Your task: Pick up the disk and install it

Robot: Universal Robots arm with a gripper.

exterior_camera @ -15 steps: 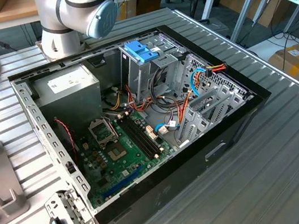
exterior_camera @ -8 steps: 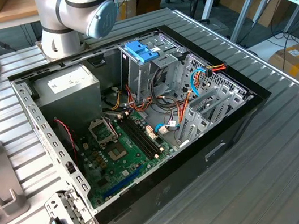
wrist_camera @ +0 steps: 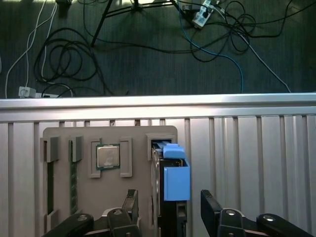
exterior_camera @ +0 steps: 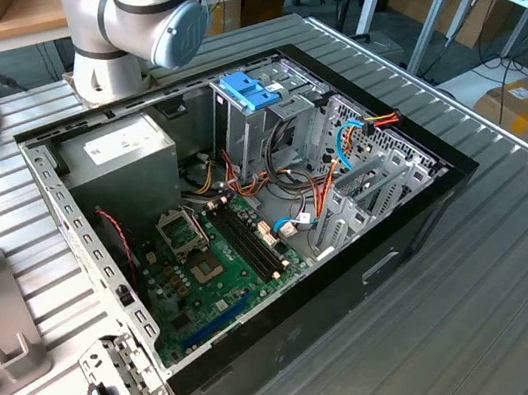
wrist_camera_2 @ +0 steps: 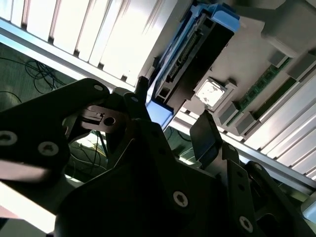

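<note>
The disk [wrist_camera: 175,182] is a dark drive in a bright blue carrier, standing on edge in a slot of a grey holder plate [wrist_camera: 64,136]. My gripper [wrist_camera: 170,197] is open and straddles it, one black finger [wrist_camera: 131,203] on each side with a small gap to the disk. In the second wrist view the disk [wrist_camera_2: 197,49] runs away from the gripper [wrist_camera_2: 173,118], and its blue end sits between the fingertips [wrist_camera_2: 205,136]. Nothing is gripped.
The holder plate also carries a processor chip [wrist_camera: 107,157] and a memory stick [wrist_camera: 74,182]. Beyond the table edge [wrist_camera: 158,102], cables [wrist_camera: 74,54] lie on the floor. The open computer case [exterior_camera: 420,222] holds a metal drive cage with a blue clip [exterior_camera: 251,88] and a motherboard [exterior_camera: 203,258].
</note>
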